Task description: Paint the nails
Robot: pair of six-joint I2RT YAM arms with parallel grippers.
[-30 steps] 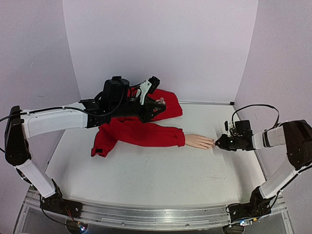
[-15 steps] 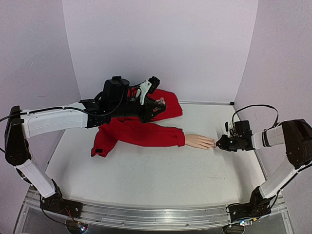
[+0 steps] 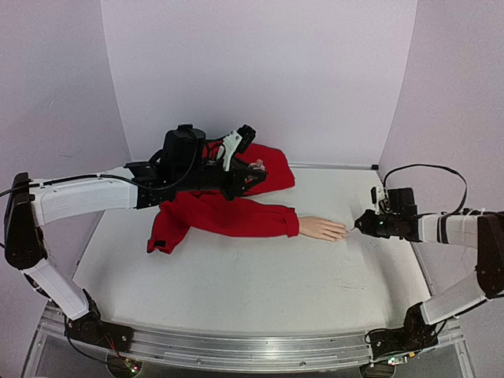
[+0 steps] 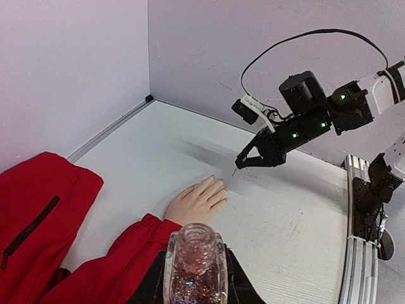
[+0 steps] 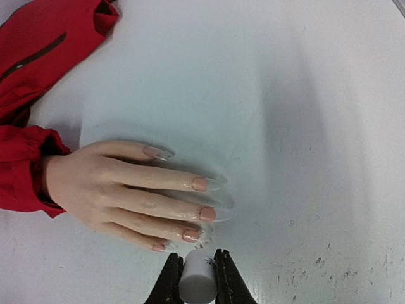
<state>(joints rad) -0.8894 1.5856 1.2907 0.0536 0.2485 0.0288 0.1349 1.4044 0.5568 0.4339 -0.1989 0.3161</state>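
Two black jaws of the right gripper (image 5: 197,263) are clamped on the white cap (image 5: 197,284) of a polish brush. Its bristle tip (image 5: 202,240) sits just beside the nails (image 5: 200,183) of the mannequin hand (image 5: 107,183), nearest the ring and little fingers; whether it touches I cannot tell. The hand lies palm down on the white table (image 5: 304,95), fingers pointing toward the gripper and wrist in a red sleeve (image 5: 22,174). I judge the stroke wants a low, slow pull along one nail, light enough not to nudge the hand or smear skin. The nails are narrow, so aim matters most. Well apart, the left gripper (image 4: 193,285) is closed around the open glitter polish bottle (image 4: 193,250), held upright for a re-dip.
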